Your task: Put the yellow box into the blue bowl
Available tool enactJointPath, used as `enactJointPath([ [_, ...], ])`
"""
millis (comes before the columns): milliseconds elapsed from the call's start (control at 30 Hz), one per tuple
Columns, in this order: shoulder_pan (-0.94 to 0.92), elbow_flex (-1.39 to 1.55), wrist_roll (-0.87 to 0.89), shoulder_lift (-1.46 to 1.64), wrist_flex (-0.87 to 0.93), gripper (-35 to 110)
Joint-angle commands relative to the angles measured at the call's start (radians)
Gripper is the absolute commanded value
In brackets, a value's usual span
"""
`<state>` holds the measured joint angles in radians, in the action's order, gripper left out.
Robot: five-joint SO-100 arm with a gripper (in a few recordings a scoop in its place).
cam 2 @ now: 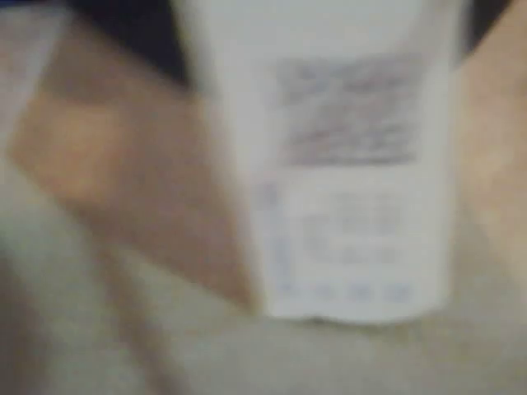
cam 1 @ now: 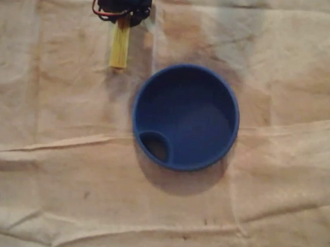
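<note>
Yellow box (cam 1: pixel 119 45), creased tan cloth (cam 1: pixel 271 223)

Black arm (cam 1: pixel 123 0) with looping red cables (cam 1: pixel 96 5).

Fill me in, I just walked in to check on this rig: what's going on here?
The robot's hand, at the top of the overhead view, appears to grip one end of a yellow box. The box is up and to the left of the blue bowl, not over it, and the bowl has nothing in it. A wrinkled tan cloth covers the table. The blurred wrist view shows a pale printed face of the box up close.
</note>
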<state>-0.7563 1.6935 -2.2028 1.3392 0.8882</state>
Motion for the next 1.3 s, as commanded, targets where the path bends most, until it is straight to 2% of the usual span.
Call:
enactJointPath([
  [0,-0.012,-0.02,0.011,0.037,-0.003,0],
  [233,-0.029,-0.034,0.107,0.098,0.005,0],
  [400,0.014,-0.058,0.218,0.166,0.101,0],
  [867,0.247,-0.339,0.775,0.282,0.38,0],
  [1033,0.333,-0.466,0.94,0.27,0.43,0],
  [1267,0.462,-0.491,1.129,0.267,0.434,0],
])
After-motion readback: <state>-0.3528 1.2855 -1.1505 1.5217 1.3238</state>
